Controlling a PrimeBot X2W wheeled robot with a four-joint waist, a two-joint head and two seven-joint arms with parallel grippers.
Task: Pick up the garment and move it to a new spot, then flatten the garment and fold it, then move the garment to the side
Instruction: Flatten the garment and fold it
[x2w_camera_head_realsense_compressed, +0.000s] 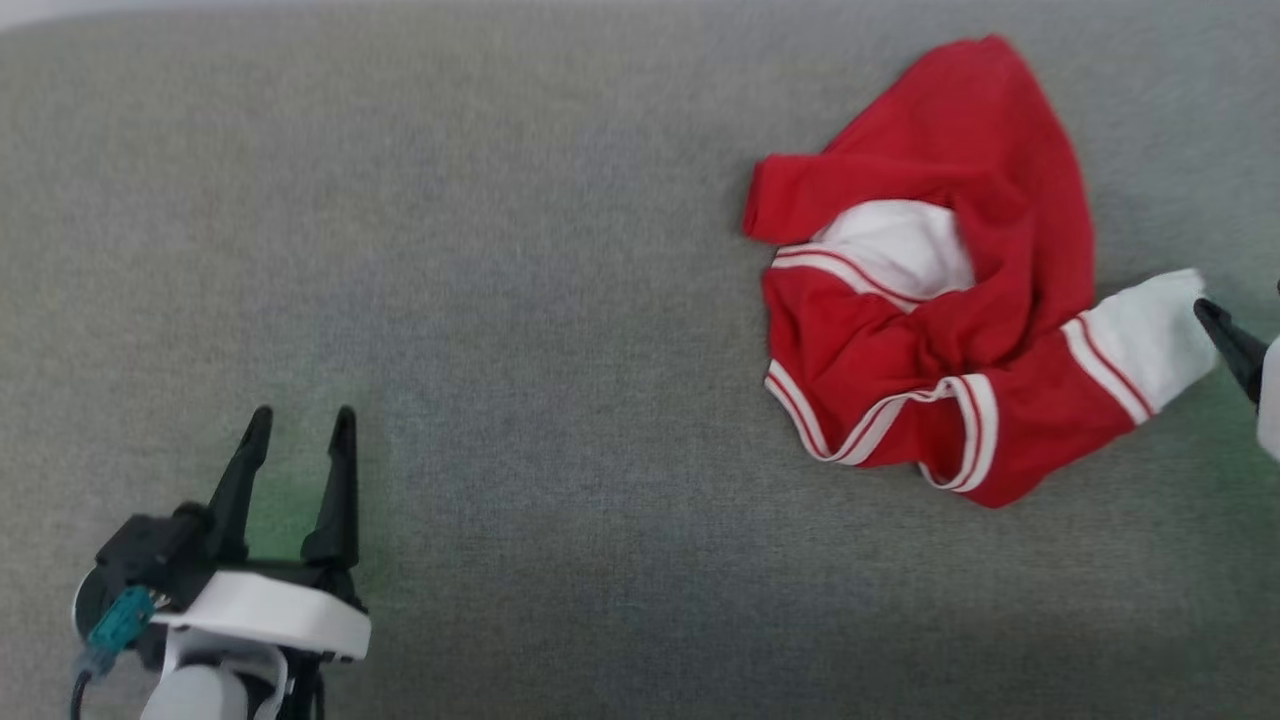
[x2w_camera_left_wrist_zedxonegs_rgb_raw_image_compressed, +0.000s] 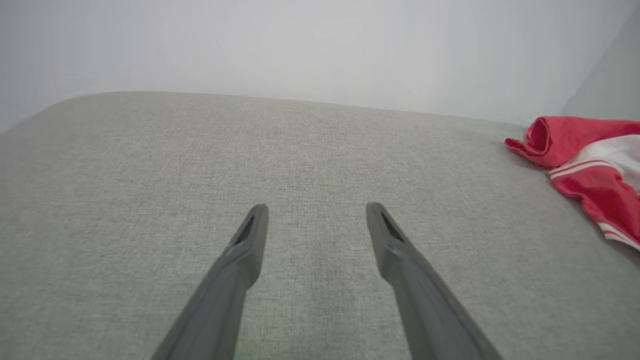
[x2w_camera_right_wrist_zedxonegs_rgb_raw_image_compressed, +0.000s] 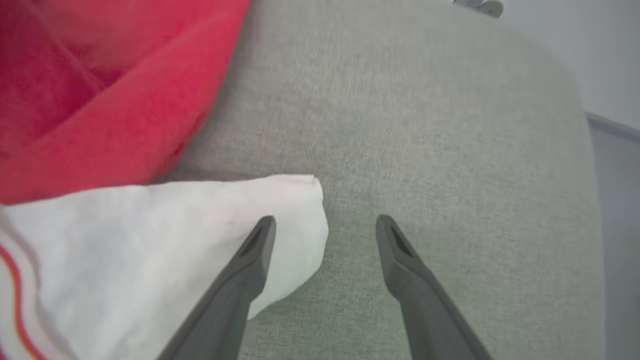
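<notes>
Two grippers are on my screens, both with fingers spread and neither pinching anything. On the head camera the garment (x2w_camera_head_realsense_compressed: 940, 300) lies crumpled on the right part of the grey fabric surface (x2w_camera_head_realsense_compressed: 550, 300). The red heap's long axis runs roughly from far to near. One sleeve sticks out of the near end, pointing right and slightly far, and finishes in a white sleeve end (x2w_camera_head_realsense_compressed: 1150, 340) behind a double white stripe. My right gripper (x2w_camera_right_wrist_zedxonegs_rgb_raw_image_compressed: 325, 220) sits at that tip. On its wrist camera the white corner reaches into the gap between the fingers, with one finger (x2w_camera_right_wrist_zedxonegs_rgb_raw_image_compressed: 255, 250) crossing over the cloth, though I cannot tell whether it touches. My left gripper (x2w_camera_head_realsense_compressed: 300, 415) hovers at the near left over bare fabric, fingers pointing far, well apart from the garment, which is off to its right.
</notes>
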